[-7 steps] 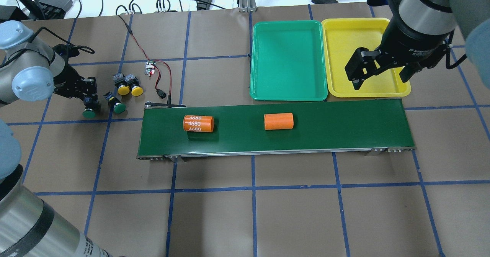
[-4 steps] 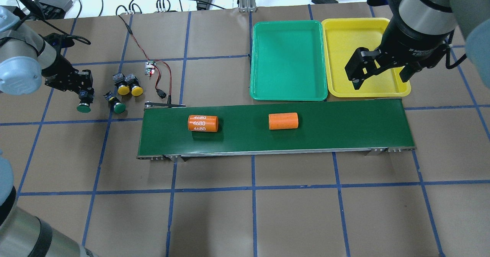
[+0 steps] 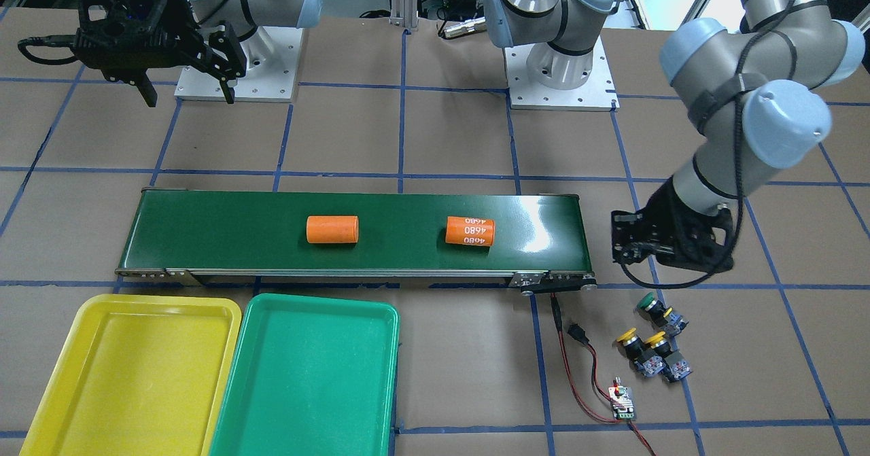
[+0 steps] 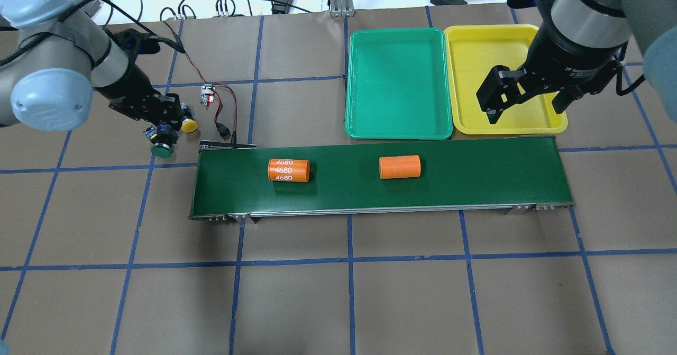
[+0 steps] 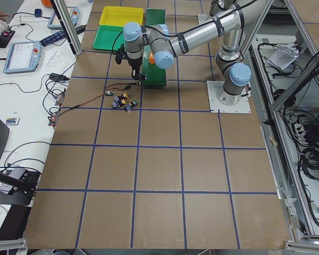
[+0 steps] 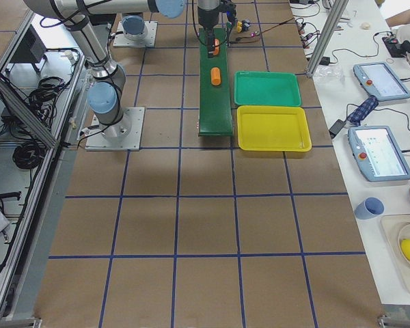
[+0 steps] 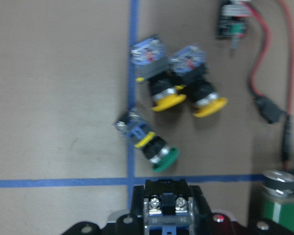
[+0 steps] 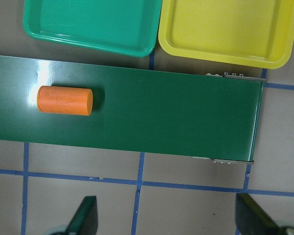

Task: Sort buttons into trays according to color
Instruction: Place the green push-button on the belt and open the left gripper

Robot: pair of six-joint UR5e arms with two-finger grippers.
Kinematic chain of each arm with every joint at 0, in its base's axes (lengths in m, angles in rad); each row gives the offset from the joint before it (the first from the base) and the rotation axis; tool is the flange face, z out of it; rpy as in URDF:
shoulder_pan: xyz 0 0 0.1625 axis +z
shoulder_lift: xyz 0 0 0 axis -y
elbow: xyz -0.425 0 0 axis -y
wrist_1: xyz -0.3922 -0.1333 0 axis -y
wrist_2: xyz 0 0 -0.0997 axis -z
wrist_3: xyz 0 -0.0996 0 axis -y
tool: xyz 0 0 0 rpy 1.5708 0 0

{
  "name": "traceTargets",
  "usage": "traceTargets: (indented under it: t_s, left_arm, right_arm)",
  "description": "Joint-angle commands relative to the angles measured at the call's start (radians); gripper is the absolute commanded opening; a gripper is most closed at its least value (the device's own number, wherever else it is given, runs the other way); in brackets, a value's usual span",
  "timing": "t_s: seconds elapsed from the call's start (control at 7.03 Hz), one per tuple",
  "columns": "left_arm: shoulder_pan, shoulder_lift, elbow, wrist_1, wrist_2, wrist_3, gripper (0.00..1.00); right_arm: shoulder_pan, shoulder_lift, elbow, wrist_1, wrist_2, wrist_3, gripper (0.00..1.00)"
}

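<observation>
Both arms are silver-grey metal tubes joined by rounded housings with pale blue-grey caps. In the front-facing view the left arm (image 3: 747, 123), at 3 o'clock, has a black cable strapped along its tube. The right arm (image 4: 587, 21) has a black wrist section with small white lettering, too small to read. Each base stands on a white square plate (image 3: 591, 96) dotted with small screws, at about 12 and 11 o'clock. The left gripper (image 4: 165, 132) and right gripper (image 3: 187, 94) are matt black.
</observation>
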Motion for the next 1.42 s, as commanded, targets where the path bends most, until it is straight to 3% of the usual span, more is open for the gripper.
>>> traceTargets:
  t_s: [0.0, 0.14, 0.43, 0.57, 0.71, 0.85, 1.0, 1.28]
  left_arm:
    - [-0.079, 0.034, -0.119, 0.083, 0.0, -0.046, 0.0]
    - [-0.087, 0.016, -0.147, 0.15, 0.0, -0.035, 0.0]
    - [-0.088, 0.011, -0.154, 0.16, 0.004, -0.029, 0.0]
    - [-0.088, 0.01, -0.157, 0.16, 0.003, -0.039, 0.09]
    - [-0.088, 0.019, -0.17, 0.16, 0.007, -0.046, 0.39]
    - [-0.088, 0.029, -0.192, 0.16, 0.007, -0.05, 0.9]
    - [-0.088, 0.034, -0.201, 0.161, 0.007, -0.05, 0.99]
    - [-0.088, 0.045, -0.187, 0.157, 0.0, -0.058, 1.0]
  right_arm:
    - [0.0, 0.002, -0.003, -0.002, -0.001, 0.0, 1.0]
    - [0.0, -0.001, -0.003, -0.002, 0.007, 0.003, 1.0]
    - [0.0, 0.01, -0.003, 0.001, 0.01, 0.003, 1.0]
    - [0.0, 0.013, -0.003, 0.001, 0.01, 0.003, 1.0]
    - [0.0, 0.013, -0.002, 0.001, 0.01, 0.005, 1.0]
    - [0.0, 0.013, -0.002, 0.001, 0.01, 0.005, 1.0]
    - [-0.001, 0.005, -0.005, 0.001, 0.009, 0.003, 1.0]
    - [-0.001, 0.002, -0.005, 0.001, 0.012, 0.003, 1.0]
